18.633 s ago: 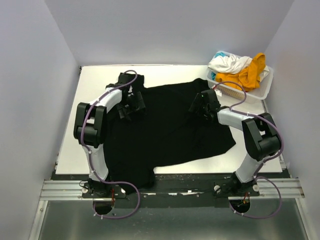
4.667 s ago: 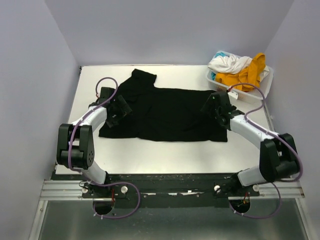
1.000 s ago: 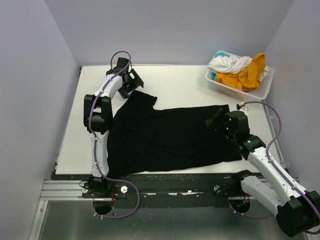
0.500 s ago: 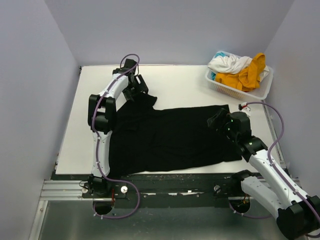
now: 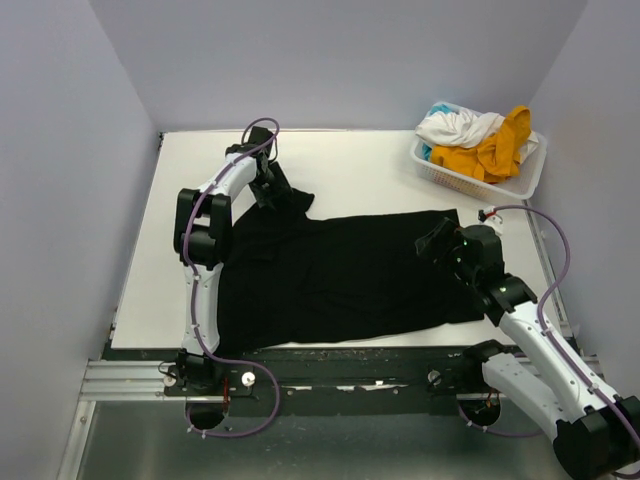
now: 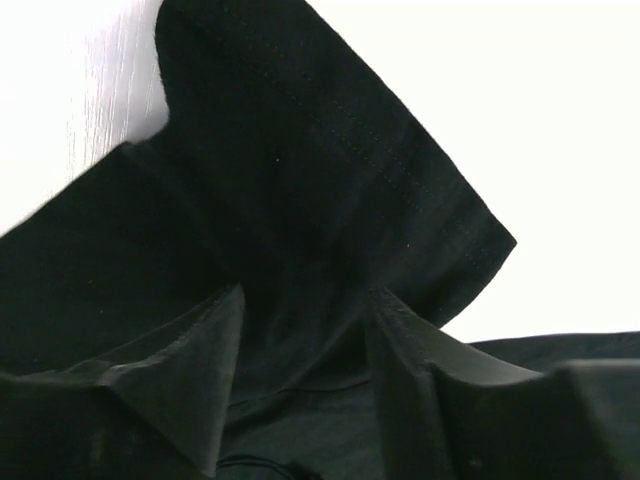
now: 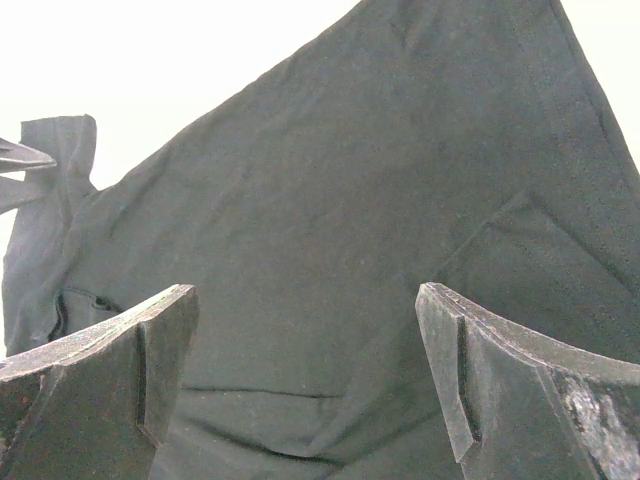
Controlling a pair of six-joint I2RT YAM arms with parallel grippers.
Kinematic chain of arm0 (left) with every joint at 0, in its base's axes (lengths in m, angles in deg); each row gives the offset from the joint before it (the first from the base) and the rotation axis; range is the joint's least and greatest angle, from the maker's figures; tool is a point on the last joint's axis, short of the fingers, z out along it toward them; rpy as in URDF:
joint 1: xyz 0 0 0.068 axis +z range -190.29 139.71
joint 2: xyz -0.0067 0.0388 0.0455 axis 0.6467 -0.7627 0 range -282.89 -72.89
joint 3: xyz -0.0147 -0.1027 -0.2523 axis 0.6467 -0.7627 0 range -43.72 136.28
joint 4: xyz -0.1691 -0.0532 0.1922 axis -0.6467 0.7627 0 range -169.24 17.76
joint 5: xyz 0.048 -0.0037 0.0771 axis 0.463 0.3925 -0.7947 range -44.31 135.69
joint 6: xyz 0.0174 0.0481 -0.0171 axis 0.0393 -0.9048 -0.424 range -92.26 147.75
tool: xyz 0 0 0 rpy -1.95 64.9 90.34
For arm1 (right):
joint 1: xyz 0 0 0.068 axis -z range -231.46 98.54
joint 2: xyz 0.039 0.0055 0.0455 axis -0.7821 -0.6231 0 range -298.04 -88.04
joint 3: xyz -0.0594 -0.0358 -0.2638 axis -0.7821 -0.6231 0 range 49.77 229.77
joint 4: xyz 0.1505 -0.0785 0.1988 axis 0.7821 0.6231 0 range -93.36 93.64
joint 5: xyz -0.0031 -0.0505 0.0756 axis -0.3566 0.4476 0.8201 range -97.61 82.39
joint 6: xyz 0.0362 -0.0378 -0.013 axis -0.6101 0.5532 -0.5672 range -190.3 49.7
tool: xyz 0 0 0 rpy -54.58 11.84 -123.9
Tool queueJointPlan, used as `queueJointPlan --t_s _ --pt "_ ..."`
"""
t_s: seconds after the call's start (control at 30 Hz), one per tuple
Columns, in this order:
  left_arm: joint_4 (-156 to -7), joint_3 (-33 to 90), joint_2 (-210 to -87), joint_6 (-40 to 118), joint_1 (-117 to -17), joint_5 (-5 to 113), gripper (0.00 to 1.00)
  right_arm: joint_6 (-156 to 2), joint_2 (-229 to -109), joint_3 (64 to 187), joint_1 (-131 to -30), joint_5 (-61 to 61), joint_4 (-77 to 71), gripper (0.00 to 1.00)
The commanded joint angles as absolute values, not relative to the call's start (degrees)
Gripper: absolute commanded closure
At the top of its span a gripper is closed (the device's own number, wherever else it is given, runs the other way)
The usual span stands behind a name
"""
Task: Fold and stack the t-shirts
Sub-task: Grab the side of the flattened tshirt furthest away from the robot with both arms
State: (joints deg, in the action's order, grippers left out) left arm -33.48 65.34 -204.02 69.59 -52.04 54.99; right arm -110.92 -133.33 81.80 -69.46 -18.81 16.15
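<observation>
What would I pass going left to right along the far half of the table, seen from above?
Left gripper → bare table → white basket, holding a white t-shirt, then a mustard-yellow t-shirt.

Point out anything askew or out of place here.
The black t-shirt lies crooked and wrinkled, one sleeve jutting toward the back beside the left gripper. A mustard-yellow shirt spills over the rim of the basket.
</observation>
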Motion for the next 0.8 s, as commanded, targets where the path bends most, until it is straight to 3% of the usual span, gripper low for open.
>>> queueJointPlan --t_s 0.0,0.2,0.33,0.6,0.77 --pt "-33.12 64.47 -202.01 70.66 -52.38 55.88 0.54 -110.55 -132.62 80.83 -69.25 -20.26 17.12 0.00" --pt "-32.31 64.39 -202.00 71.07 -52.66 55.72 0.72 -110.24 -131.67 81.16 -69.28 -21.04 17.91 0.00" --pt "-31.77 64.47 -202.05 70.64 -52.77 55.42 1.00 -110.14 -130.57 80.92 -69.26 -21.28 18.00 0.00" --pt "-33.39 62.50 -200.39 69.20 -52.94 54.21 1.00 -109.41 -131.02 81.43 -69.29 -22.98 17.47 0.00" --pt "-38.13 57.75 -195.40 67.37 -53.34 53.31 1.00 -109.29 -139.62 85.76 -69.31 -27.97 18.08 0.00"
